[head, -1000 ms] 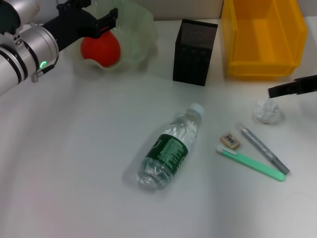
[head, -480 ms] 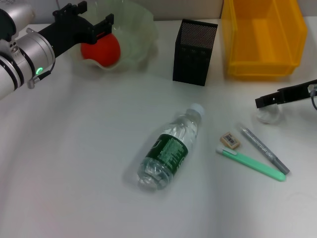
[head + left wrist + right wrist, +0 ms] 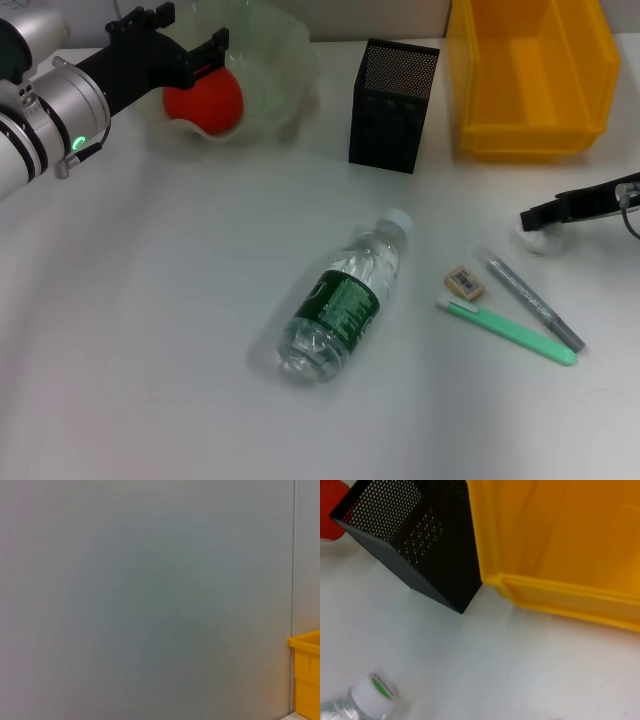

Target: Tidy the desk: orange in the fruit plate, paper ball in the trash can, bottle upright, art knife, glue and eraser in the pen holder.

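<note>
- Done, judging from the head view: orange (image 3: 203,98) sits in the fruit plate (image 3: 270,75) at about 11 o'clock on the desk.
- Left gripper (image 3: 175,45) hovers just at the fruit plate's 9 o'clock rim, black fingers spread, nothing in them; looks parked after the orange step.
- In hand now: paper ball (image 3: 537,238), at 3 o'clock, mostly hidden under the right gripper (image 3: 545,215). Gripper is right over it, touching or nearly so; cannot tell if the fingers are closed on the ball.
- Trash can (image 3: 530,75) at 1 o'clock looks empty in the part that shows, so the paper ball step is not yet finished.
- Left to do: bottle (image 3: 342,298) lies on its side at centre, cap pointing to 1 o'clock.
- Eraser (image 3: 464,282), the green art knife (image 3: 507,330) and the grey glue stick (image 3: 532,300) are all on the desk around 4 o'clock, close together; which slim stick is which is my guess.
- Pen holder (image 3: 394,92) at 12 o'clock stands upright; nothing seen inside.
- Right wrist view adds a close look at the pen holder's mesh wall, the trash can's lower lip and the bottle cap; no paper ball or fingers in it.
- Left wrist view shows only blank wall and a trash can corner; nothing of the orange.
</note>
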Robot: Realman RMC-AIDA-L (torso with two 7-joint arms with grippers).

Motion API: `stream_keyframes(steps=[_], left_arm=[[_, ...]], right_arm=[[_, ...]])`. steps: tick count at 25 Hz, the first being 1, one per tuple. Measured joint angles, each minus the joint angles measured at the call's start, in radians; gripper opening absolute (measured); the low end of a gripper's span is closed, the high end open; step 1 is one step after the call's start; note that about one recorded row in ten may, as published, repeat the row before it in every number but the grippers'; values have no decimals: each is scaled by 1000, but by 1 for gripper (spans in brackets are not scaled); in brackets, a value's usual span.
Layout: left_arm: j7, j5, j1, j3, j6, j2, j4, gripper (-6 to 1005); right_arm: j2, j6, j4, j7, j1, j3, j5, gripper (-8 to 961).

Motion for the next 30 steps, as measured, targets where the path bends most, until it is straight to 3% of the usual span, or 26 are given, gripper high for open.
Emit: stream_keyframes(steps=[6, 12, 17, 21, 23, 25, 30], left_arm=[[0, 0, 3, -2, 0, 0, -1, 743], [-11, -1, 10, -5, 10, 1, 6, 737], [-52, 2, 15, -1, 53, 4, 10, 732], [-127, 11, 34, 18, 121, 7, 37, 728], [-203, 14, 52, 79, 131, 8, 80, 726], [-311, 16, 87, 203, 130, 11, 163, 724], [-491, 24, 180, 412, 138, 14, 359, 719]], right_arm=[[-14, -30, -20, -3, -11, 13, 8, 373], [-20, -133, -164, -13, -54, 114, 146, 346], [-3, -38, -277, -22, -100, 162, 242, 339], [2, 157, -253, -123, -111, 167, 354, 335], [3, 252, -193, -211, -102, 161, 432, 336], [3, 329, -107, -304, -72, 159, 496, 335], [-5, 430, 73, -438, 17, 160, 529, 332]])
